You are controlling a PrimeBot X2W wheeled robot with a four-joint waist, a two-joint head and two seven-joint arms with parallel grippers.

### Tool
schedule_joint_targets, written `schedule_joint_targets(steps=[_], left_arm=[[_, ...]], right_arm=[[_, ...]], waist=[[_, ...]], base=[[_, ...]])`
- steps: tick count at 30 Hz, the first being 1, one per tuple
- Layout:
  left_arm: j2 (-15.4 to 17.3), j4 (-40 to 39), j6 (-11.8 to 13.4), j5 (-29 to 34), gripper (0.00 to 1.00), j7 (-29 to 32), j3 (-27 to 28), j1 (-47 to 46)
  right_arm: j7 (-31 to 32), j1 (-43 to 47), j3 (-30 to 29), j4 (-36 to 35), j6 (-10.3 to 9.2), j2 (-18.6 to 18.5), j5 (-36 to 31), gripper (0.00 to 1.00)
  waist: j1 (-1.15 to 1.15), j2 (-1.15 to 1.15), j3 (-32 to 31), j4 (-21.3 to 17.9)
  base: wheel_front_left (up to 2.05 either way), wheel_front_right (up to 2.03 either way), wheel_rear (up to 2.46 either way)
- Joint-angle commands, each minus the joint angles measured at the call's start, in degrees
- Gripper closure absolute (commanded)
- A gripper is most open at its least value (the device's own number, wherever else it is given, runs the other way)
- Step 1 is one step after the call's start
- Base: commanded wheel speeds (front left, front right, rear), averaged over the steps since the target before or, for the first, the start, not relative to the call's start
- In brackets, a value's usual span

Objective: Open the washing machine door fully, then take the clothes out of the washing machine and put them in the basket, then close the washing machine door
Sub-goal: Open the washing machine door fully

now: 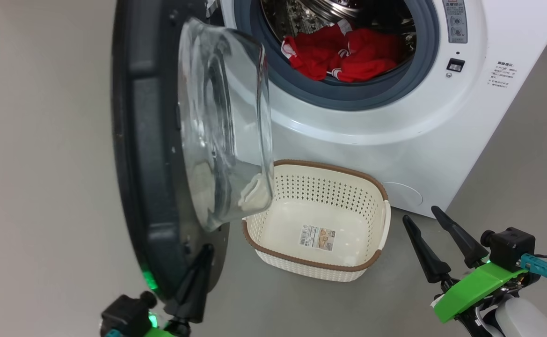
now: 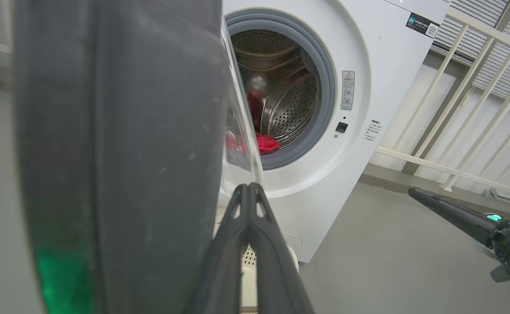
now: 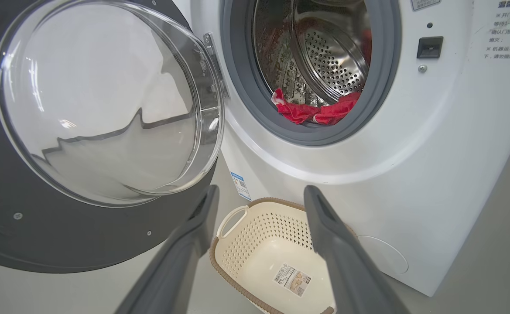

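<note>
The washing machine point(image 1: 395, 140) stands with its door point(image 1: 147, 154) swung out to the left, the glass bowl point(image 1: 222, 126) facing inward. Red clothes point(image 1: 343, 54) lie at the drum's front lip, also seen as clothes point(image 3: 316, 111) in the right wrist view. The cream basket point(image 1: 320, 187) sits on the floor below the opening. My left gripper point(image 1: 205, 250) is shut, its tips against the inner face of the door's lower rim point(image 2: 119, 174). My right gripper point(image 1: 423, 216) is open at the lower right, apart from everything, with the basket point(image 3: 241, 253) between its fingers in its own view.
Grey floor surrounds the machine. A white railing point(image 2: 455, 117) runs behind the machine at its right side. The basket holds just a paper label point(image 1: 317, 237).
</note>
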Motion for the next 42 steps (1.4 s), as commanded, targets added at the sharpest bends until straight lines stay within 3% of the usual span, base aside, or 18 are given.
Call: schedule_joint_targets(steps=[1,15,27,42], left_arm=[[0.8,-0.8,-0.1,0.3,1.0,-0.3,3.9,-2.2],[2.4,1.9,0.4,3.1,1.0,-0.3,18.8,-2.4],[5.1,10.9,0.2,5.1,1.0,-0.3,30.9,-10.2],[9.7,22.2,0.0,8.2,1.0,-0.3,41.7,-19.9]], right_arm=[[-0.7,-1.3,0.9,-1.6,0.09,-0.4,-0.2,0.0],[-0.7,-2.5,2.0,-2.3,0.09,-0.8,-0.3,0.0],[-0.7,-4.5,3.3,-2.0,0.09,-1.8,-0.4,0.0],[-0.7,-6.9,4.2,-1.7,0.09,-3.1,-0.5,0.0]], waist=[[0.0,0.0,0.1,0.0],[0.0,0.0,2.0,0.8],[0.0,0.0,4.6,0.7],[0.0,0.0,7.7,-0.9]], base=[[0.0,0.0,0.0],[0.0,0.0,0.0],[0.0,0.0,0.0],[0.0,0.0,0.0]])
